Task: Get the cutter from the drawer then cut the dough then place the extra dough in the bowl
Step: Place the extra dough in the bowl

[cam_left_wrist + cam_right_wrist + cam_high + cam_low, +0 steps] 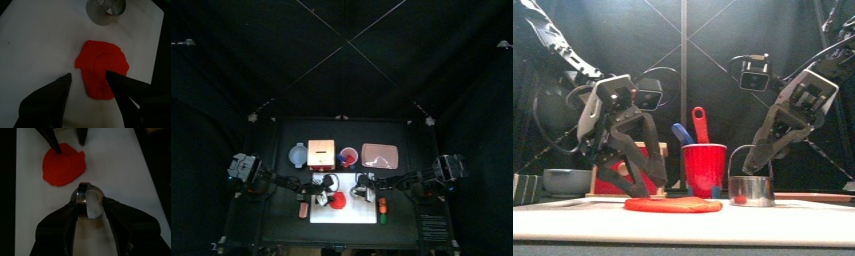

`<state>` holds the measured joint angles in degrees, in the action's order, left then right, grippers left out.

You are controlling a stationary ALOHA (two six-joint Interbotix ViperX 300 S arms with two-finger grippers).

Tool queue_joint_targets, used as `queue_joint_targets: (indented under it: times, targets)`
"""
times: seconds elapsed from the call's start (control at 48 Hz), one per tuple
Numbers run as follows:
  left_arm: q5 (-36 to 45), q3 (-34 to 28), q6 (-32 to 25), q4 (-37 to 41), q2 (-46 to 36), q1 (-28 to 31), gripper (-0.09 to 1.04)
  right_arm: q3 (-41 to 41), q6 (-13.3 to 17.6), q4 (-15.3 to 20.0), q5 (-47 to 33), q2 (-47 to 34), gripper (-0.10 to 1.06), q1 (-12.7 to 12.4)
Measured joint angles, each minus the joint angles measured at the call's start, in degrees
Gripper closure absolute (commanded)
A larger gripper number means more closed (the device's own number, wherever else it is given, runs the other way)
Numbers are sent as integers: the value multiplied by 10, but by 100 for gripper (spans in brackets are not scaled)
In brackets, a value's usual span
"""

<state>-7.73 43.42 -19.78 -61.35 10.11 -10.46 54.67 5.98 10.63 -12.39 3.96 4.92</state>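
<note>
On my far left the bowl (564, 181) sits at the back of the table, with the box (322, 152) just to its right. From the top view I cannot tell whether the drawer is in or out.

In front of the box, my left gripper (88, 76) is down low over the board (40, 45). Its jaws are spread wide with nothing between them but air. Their tips straddle the left end of the dough (673, 205), and I cannot tell whether either tip actually touches it. The dough is a flat red disc with an uneven outline, lying on the board about midway between the two arms. My left wrist view shows a faint curved mark across its surface.

Behind the dough stands the red cup (704, 168), with the blue knife (681, 134) and the red knife (700, 122) sticking up out of it.

To the right of the dough, near it but clear of it, the cutter (751, 191) stands upright on the board. My right gripper (91, 202) is clamped on it, one jaw against each side.

The pink tray (381, 155) lies at the back right, beyond the board.
</note>
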Motion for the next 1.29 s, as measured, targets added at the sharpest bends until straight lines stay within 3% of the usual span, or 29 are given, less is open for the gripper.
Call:
queue_joint_targets:
  times: [0.25, 0.667, 0.958, 1.292]
  targets:
    - [7, 0, -1, 4, 7, 4, 2, -3, 0, 1, 2, -4, 18, 1]
    - [28, 25, 2, 165, -49, 21, 2, -6, 0, 1, 11, -6, 18, 1]
    - [53, 11, 2, 249, -55, 22, 2, -8, 0, 1, 11, -6, 18, 1]
    - [115, -18, 13, 151, -33, 34, 2, -9, 0, 1, 13, -11, 18, 1]
